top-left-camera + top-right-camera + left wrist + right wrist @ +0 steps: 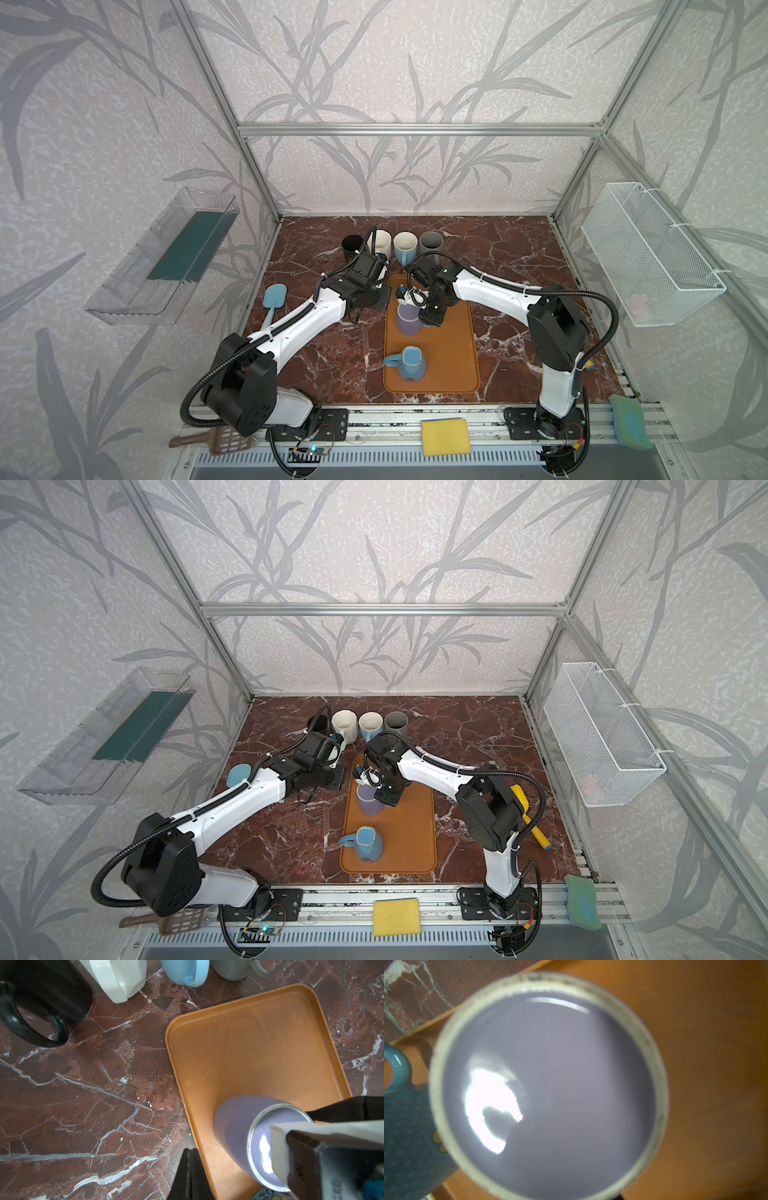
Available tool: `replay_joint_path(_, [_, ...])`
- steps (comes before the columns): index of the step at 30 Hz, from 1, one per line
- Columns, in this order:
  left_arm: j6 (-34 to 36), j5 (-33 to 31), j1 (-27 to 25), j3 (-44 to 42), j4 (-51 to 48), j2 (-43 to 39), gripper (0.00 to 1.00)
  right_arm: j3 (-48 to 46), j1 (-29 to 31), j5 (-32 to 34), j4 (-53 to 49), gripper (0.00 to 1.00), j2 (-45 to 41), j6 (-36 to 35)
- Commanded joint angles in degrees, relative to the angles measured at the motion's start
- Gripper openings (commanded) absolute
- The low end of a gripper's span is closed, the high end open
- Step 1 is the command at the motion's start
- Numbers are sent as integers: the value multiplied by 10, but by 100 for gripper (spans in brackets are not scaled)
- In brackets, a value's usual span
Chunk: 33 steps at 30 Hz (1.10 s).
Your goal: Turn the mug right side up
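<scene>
In both top views, 4 upright mugs line the bench's far edge; 2 more stand base-up on 1 orange tray, 6 in all. The lavender mug sits about midway along the tray's left edge under the right hand, the blue mug nearer the front. Left wrist view: the left hand hangs shut and empty beside the tray. Right wrist view: the lavender base fills the frame; we cannot tell that hand's opening or grip. We judge grasping in hand; next, a firm hold, lift and flip.

The marble tabletop bears an orange tray, four mugs and a blue spatula.
</scene>
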Motion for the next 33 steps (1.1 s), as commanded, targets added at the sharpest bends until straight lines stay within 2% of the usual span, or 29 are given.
replay_joint_path(1, [4,6,3,-7,7,-18,5,13,3,-7,-15,31,8,-4])
replay_joint_path(12, [0,7,3,-7,15,-25,5,5,0,-10,9,13,-5,6])
replay_joint_path(19, [-9,2,3,-9,27,-40,6,-39,-32,-56,75,0,-52,34])
replay_joint_path(27, [-20,-1,3,-12,55,-66,9,-139,-105,-176,214,0,-144,100])
replay_joint_path(33, [-49,34,4,-29,109,-82,12,-203,-146,-237,333,0,-187,175])
